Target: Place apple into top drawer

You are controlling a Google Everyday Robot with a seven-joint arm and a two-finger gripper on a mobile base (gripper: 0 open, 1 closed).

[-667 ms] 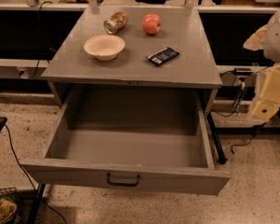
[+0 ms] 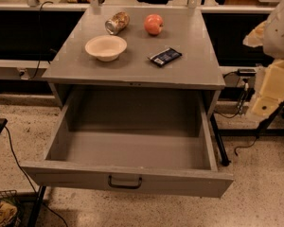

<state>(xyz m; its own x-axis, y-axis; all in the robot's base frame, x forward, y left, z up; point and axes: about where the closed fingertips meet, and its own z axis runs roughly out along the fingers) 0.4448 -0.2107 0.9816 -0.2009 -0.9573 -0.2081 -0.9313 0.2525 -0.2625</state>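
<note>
Apple at desk rear; top drawer open to receive it; gripper off right, well apart, grip state: cannot tell.

Cream-white arm, yellowish end effector at right edge.

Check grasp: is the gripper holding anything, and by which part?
Nothing visibly held. The apple sits on the tabletop, well apart from the gripper at the picture's right edge.
</note>
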